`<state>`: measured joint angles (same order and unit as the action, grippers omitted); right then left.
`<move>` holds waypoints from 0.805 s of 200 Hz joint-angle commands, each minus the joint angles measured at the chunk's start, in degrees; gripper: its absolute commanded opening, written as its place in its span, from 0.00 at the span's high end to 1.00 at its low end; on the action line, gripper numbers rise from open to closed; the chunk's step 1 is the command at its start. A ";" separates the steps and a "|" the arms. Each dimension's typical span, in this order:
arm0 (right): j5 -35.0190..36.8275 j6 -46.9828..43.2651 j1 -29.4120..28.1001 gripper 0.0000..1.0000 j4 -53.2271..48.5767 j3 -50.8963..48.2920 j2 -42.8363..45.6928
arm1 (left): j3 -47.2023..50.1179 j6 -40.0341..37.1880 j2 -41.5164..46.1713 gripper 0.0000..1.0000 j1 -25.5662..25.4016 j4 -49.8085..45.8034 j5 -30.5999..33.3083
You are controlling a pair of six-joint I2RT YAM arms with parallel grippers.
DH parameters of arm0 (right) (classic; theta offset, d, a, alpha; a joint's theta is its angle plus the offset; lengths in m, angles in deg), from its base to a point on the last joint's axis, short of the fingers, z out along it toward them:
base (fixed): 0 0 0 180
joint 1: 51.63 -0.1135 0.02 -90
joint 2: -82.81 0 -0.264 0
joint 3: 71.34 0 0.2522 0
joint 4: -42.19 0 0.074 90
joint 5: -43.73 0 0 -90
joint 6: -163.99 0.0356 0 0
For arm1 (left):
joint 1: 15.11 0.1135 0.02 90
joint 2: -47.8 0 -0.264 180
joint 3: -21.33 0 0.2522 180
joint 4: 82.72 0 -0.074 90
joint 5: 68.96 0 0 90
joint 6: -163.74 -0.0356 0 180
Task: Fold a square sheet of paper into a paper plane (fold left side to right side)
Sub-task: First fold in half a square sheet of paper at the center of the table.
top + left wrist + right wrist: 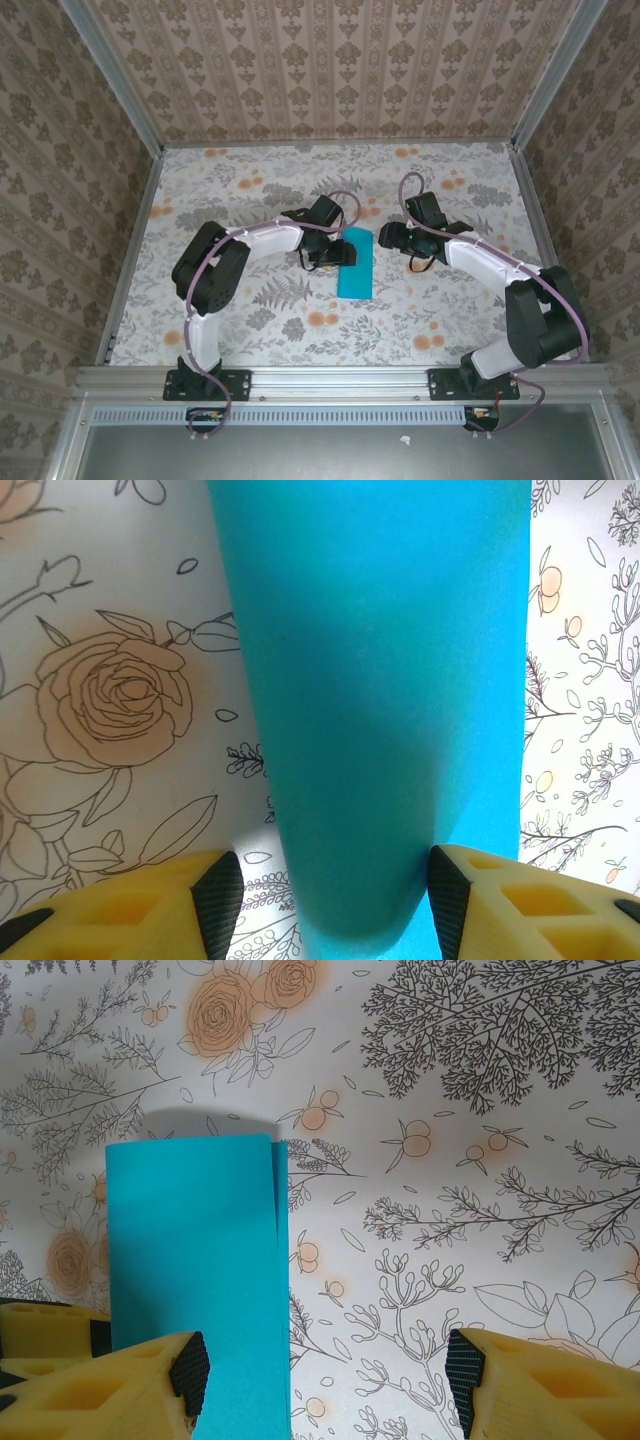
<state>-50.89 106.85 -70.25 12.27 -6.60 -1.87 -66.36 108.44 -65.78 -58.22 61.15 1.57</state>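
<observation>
The square sheet of paper (pixel 355 263) lies mid-table (pixel 250 190), folded into a narrow cyan strip with its edges slightly offset. The left gripper (pixel 335 890) straddles its left edge, jaws apart. The right gripper (pixel 325 1370), just right of it, is part open and holds nothing.

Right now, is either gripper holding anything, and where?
Right gripper open, empty. Left gripper straddles the folded paper's left edge; a grip cannot be told.

Cyan-blue square sheet of paper (pixel 355 263), folded into narrow rectangle, flat mid-table (pixel 250 330)
</observation>
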 commanded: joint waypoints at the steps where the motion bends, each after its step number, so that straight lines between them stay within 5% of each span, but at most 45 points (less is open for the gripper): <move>1: 1.00 -1.26 0.24 0.33 -2.25 -0.39 1.08 | 1.13 -0.99 -3.89 0.43 -1.06 -0.83 0.66; 161: 0.82 -1.29 0.24 0.31 -1.83 -0.80 1.51 | 2.30 -1.17 -2.93 0.45 -1.25 -1.04 1.13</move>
<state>-50.91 106.68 -70.25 11.48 -6.60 -1.87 -66.30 108.41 -65.78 -58.22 61.10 1.73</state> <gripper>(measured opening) 0.686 0.548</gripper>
